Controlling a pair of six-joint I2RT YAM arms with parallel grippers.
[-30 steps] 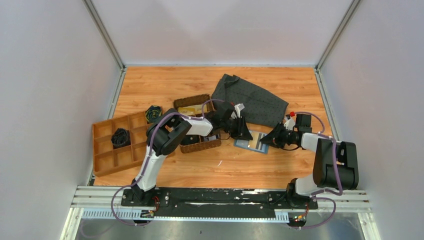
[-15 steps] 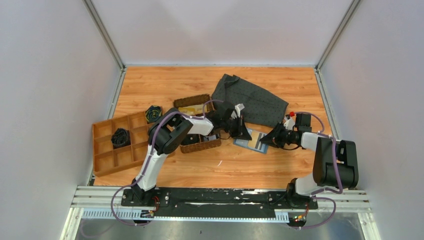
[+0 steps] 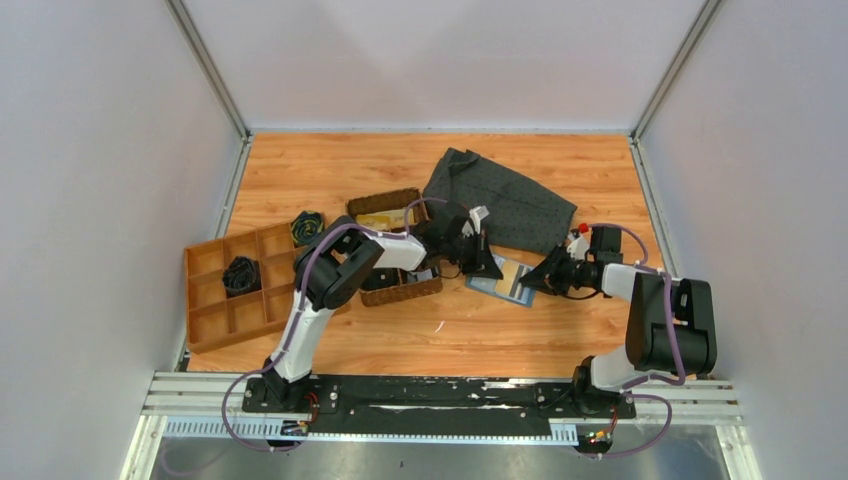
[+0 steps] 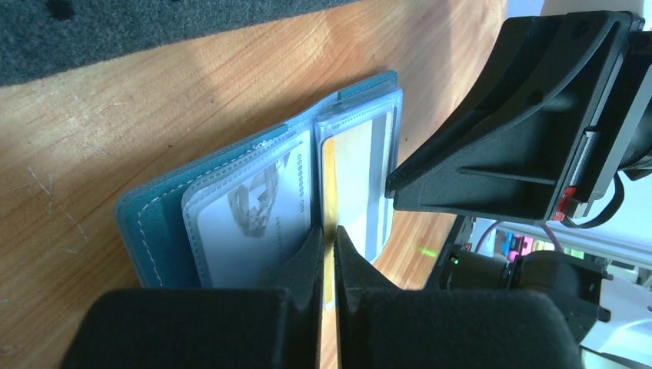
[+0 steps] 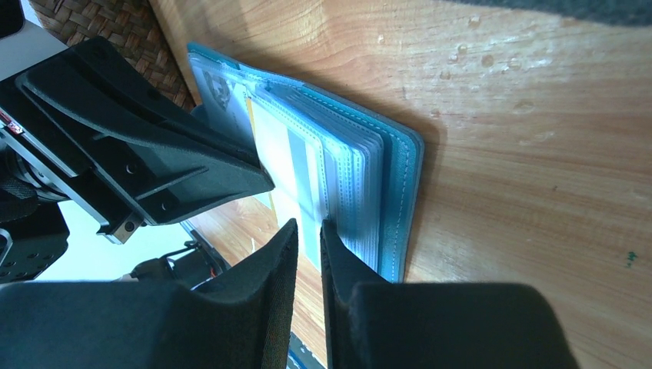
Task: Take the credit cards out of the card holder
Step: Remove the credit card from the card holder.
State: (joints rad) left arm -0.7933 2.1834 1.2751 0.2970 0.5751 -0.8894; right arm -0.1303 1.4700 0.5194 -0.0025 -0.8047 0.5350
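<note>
Where one card holder (image 4: 150, 223) lies open, two credit cards (image 4: 257, 204) show.

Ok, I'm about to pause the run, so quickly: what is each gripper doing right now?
Left gripper: closed, pinching the edge of the yellow card.
Right gripper: closed on the card holder, by its clear inner sleeve.
</note>
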